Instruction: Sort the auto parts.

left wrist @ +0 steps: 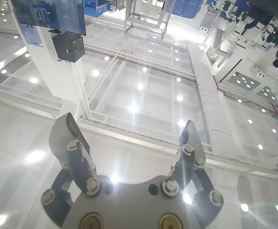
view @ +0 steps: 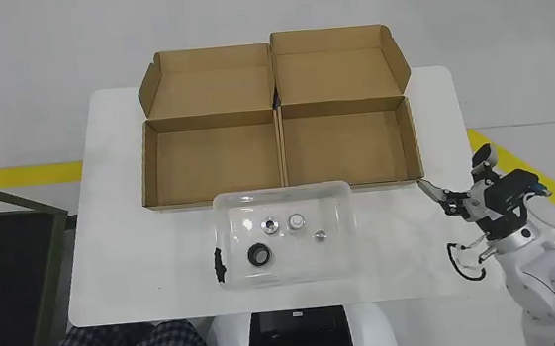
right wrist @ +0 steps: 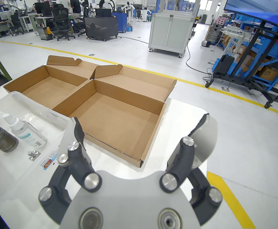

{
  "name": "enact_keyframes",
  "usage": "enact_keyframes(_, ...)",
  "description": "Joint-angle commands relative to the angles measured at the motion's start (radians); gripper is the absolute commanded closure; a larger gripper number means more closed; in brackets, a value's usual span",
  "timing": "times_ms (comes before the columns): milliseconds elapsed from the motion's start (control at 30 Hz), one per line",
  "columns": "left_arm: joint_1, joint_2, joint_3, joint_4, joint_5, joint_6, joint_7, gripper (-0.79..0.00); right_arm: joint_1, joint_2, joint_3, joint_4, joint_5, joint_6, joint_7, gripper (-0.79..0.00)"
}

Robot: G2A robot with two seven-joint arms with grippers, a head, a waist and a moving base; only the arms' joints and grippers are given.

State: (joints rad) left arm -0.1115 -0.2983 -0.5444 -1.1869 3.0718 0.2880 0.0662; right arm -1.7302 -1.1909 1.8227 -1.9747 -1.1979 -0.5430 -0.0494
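Observation:
A clear plastic bin [view: 281, 194] sits at the table's front middle. It holds a black ring [view: 258, 255], a metal cylinder [view: 270, 223], a small spray bottle [view: 297, 220] and a small metal bolt [view: 320, 235]. Behind it stand two open cardboard boxes, one on the left [view: 212, 161] and one on the right [view: 350, 147], both bare inside. My right gripper [view: 444, 223] hovers open over the table's right edge, apart from the bin. In its wrist view the gripper [right wrist: 140, 117] faces the right box [right wrist: 117, 121], with the bottle [right wrist: 23, 132], cylinder [right wrist: 7, 139] and bolt [right wrist: 33, 154] off to the side. My left gripper [left wrist: 129, 118] is open, holds nothing and points at the ceiling.
A black clip-like piece [view: 219, 264] hangs on the bin's left wall. The box lids [view: 279, 74] lie folded back toward the far edge. Bare white table [view: 125, 246] flanks the bin. Yellow floor tape [right wrist: 225, 193] runs beside the table.

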Motion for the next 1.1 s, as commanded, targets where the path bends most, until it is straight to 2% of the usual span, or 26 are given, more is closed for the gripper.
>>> enact_keyframes(0,0.000,0.000,0.000,0.000,0.000,0.000,0.000,-0.785,0.009,0.001,-0.010,0.006,0.001,-0.001,0.005,-0.785)
enact_keyframes(300,0.000,0.000,0.000,0.000,0.000,0.000,0.000,-0.785,0.047,0.004,-0.086,-0.001,-0.012,-0.024,0.080,-0.785)
enact_keyframes(400,0.000,0.000,0.000,0.000,0.000,0.000,0.000,-0.785,0.071,0.003,-0.135,0.028,0.117,-0.106,0.067,-0.785)
enact_keyframes(600,0.000,0.000,0.000,0.000,0.000,0.000,0.000,-0.785,0.123,0.007,-0.196,0.012,0.106,-0.122,0.152,-0.785)
enact_keyframes(1067,0.000,0.000,0.000,0.000,0.000,0.000,0.000,-0.785,0.219,0.004,-0.435,-0.032,0.033,-0.138,0.322,-0.785)
